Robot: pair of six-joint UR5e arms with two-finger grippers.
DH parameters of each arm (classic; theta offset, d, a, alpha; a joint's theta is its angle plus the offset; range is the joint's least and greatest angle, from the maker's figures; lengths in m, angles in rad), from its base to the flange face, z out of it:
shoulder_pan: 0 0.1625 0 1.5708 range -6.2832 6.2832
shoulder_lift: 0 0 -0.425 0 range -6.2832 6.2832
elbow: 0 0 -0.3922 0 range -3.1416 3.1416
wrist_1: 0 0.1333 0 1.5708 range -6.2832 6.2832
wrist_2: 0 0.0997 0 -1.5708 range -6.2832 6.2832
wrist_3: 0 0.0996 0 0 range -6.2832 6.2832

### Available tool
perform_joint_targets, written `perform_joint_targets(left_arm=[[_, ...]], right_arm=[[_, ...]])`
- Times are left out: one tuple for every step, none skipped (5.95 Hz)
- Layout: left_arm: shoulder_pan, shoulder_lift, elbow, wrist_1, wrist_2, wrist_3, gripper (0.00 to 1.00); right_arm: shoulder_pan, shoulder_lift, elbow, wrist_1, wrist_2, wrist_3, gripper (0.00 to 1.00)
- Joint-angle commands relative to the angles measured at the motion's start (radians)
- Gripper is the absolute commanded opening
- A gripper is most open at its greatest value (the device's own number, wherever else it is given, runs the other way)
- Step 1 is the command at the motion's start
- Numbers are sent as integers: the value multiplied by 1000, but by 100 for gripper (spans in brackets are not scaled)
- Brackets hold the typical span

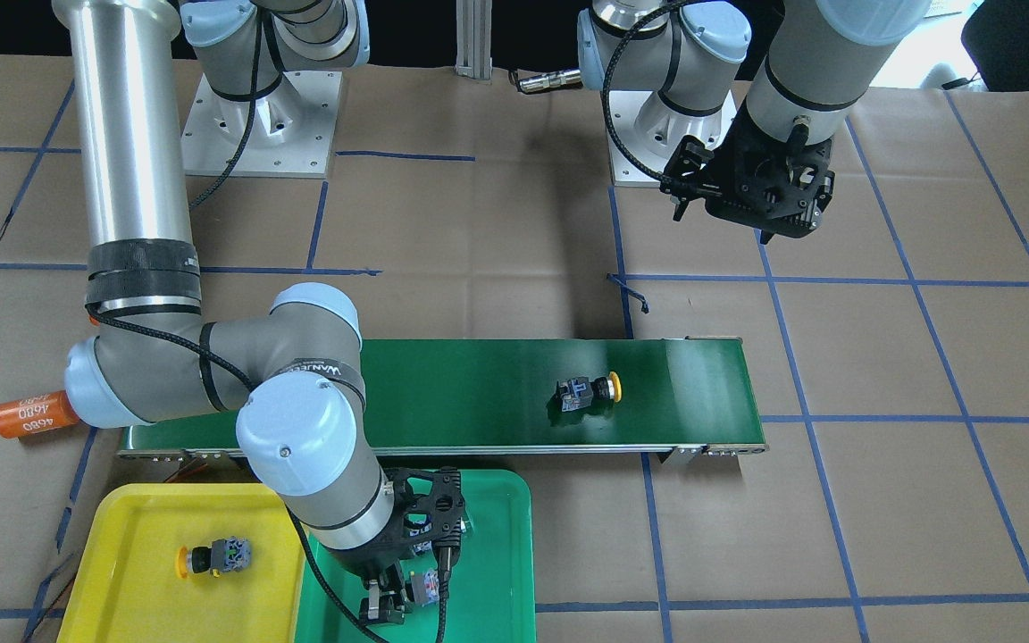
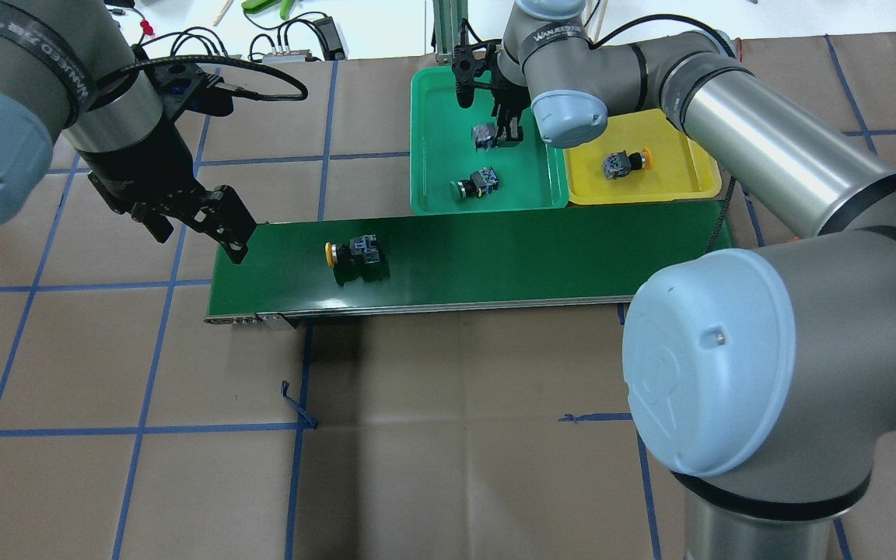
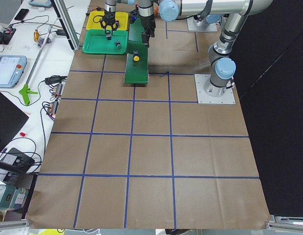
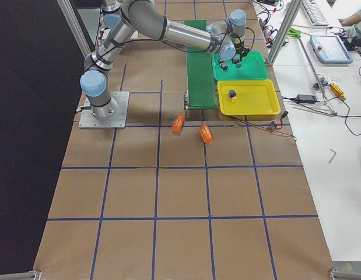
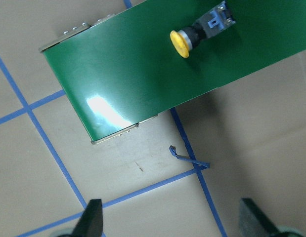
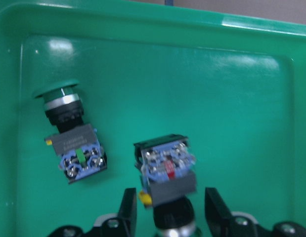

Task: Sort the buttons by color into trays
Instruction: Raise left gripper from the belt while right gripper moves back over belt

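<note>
While the right gripper (image 6: pixel 168 197) hangs low over the green tray (image 2: pixel 432 117), its fingers (image 6: pixel 127 212) stand parted on either side of a button (image 6: pixel 166 168) just let go, still in the air above the tray floor, with a thin gap on each side. A green-capped button (image 6: pixel 68 128) lies at 9 o'clock of it in the wrist view. Seen from overhead, the yellow tray (image 2: pixel 677 187), at 3 o'clock of the green one, holds a yellow-capped button (image 2: pixel 623 163). A second yellow-capped button (image 2: pixel 351 253) lies on the conveyor belt (image 2: pixel 495 264), cap toward 9 o'clock. The left gripper (image 2: pixel 197 237) hovers at 9 o'clock of it near the belt's end, spread wide and holding nothing.
</note>
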Motion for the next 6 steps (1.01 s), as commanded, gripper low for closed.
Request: perform_joint_targets(left_arm=[[-2, -15, 21, 13, -5, -168, 98], [-6, -10, 21, 81, -40, -237, 98], [-6, -9, 21, 96, -46, -240, 98], [-6, -6, 21, 96, -39, -237, 98], [-5, 6, 15, 96, -38, -230, 98], [-5, 13, 9, 96, -38, -227, 98]], right_arm=[[5, -55, -3, 43, 5, 8, 100], [2, -147, 3, 217, -53, 7, 100], [0, -237, 26, 387, -59, 8, 100], [-4, -319, 97, 509, -106, 0, 100], [-4, -429, 235, 515, -173, 0, 100], [-6, -526, 364, 489, -169, 8, 100]])
